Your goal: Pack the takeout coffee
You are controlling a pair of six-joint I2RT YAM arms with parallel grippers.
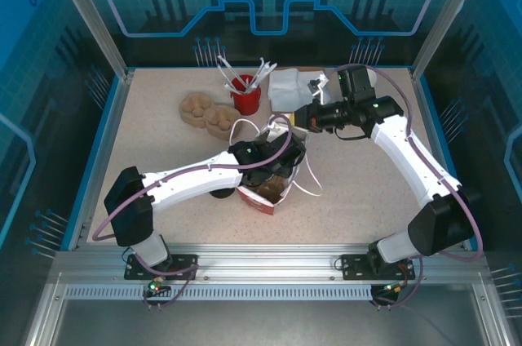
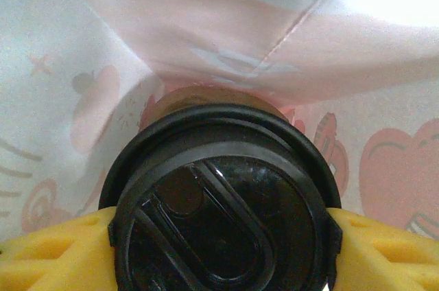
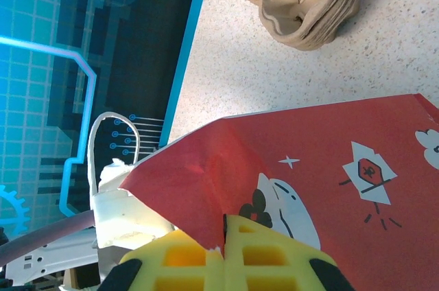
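Top external view, sweeping from the left: the left arm [image 1: 188,179] stretches in from its base toward the middle of the table [image 1: 147,150]. Its left gripper [image 1: 276,168] is down in the mouth of the red paper bag [image 1: 263,195]. Behind the arm, a stack of tan pulp cup carriers [image 1: 204,111] sits on the speckled top. Just right of it is a red cup [image 1: 247,99] bristling with white utensils [image 1: 245,75].

Over to the left wrist camera, and there's the takeout coffee [image 2: 219,215]: black lid facing the lens, a sliver of brownish side above the rim. The yellow fingers [image 2: 55,253] sit against the lid's edge on either side, spread wide and clamped around the cup. Pale pink printed bag walls surround it, so the coffee is inside the bag. Whether it touches the bottom, I can't tell.

Back on top, white loop handles [image 1: 313,187] trail off the bag's right side, and a white bundle [image 1: 287,89] lies at the back. Further right, the right gripper [image 1: 298,121] reaches in over the bag's far rim. Its wrist camera shows the yellow fingertips [image 3: 267,257] pressed together, pinching the bag's red edge. One white handle loops up to the left, with the carriers beyond on the table.
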